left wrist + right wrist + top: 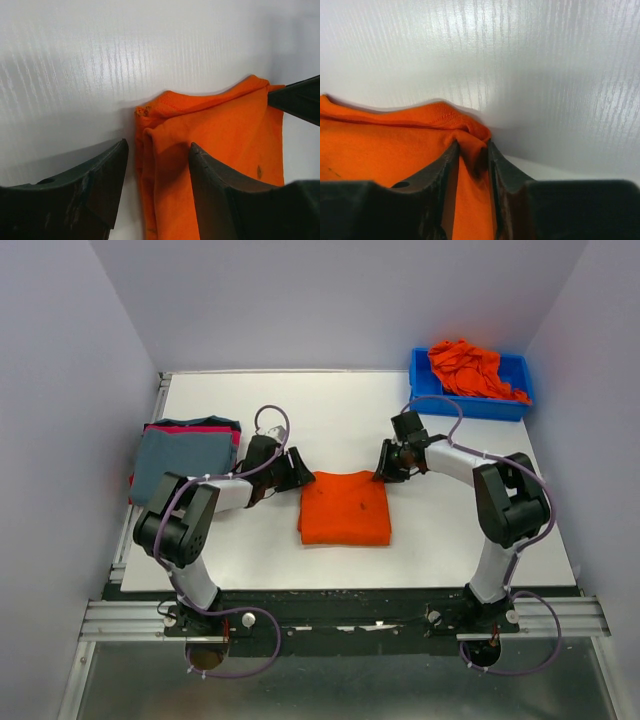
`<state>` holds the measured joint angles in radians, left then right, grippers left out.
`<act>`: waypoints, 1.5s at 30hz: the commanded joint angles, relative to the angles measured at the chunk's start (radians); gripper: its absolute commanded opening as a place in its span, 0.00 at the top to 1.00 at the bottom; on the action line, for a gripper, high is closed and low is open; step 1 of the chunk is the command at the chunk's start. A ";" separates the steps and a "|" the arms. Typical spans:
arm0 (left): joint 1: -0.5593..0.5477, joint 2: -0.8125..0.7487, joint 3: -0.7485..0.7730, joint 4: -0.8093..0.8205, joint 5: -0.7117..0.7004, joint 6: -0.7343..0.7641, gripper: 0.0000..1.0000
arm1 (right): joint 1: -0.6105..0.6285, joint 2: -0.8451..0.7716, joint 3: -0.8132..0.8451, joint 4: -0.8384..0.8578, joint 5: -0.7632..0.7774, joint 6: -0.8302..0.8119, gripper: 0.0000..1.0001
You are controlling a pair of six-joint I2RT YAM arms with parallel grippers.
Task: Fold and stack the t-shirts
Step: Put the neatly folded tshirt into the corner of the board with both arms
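A folded orange t-shirt (345,507) lies flat in the middle of the white table (450,530). My left gripper (300,472) is at its far left corner and stands open. In the left wrist view one finger (100,175) rests over bare table and the other over the cloth (225,130), with the folded edge between them (157,150). My right gripper (385,468) is at the far right corner. Its jaws (472,147) stand narrow, pinching a raised ridge of the orange cloth (385,145). A grey-blue t-shirt (183,458) lies folded on a red-pink one (190,427) at the left.
A blue plastic bin (470,405) at the back right corner holds a heap of crumpled orange t-shirts (470,368). The folded stack sits close to the table's left edge. Grey walls close in the table on three sides.
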<state>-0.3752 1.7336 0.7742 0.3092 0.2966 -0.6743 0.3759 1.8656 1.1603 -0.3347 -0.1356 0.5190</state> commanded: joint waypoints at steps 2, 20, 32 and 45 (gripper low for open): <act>-0.002 -0.028 -0.050 -0.091 0.015 0.021 0.34 | 0.014 0.058 -0.016 -0.007 -0.030 0.015 0.73; -0.004 0.064 0.002 -0.164 -0.033 0.028 0.62 | 0.014 0.066 -0.010 0.011 -0.053 0.022 0.99; -0.002 -0.159 -0.027 -0.151 -0.181 0.080 1.00 | 0.014 -0.121 -0.085 0.106 -0.104 -0.027 0.99; 0.005 -0.681 -0.046 -0.421 -0.414 0.105 1.00 | 0.161 -0.385 -0.074 0.253 -0.199 -0.051 0.99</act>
<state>-0.3786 1.1648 0.6899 0.0532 0.0277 -0.5831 0.4767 1.5406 1.0531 -0.1322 -0.3096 0.4995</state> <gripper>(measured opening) 0.027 0.020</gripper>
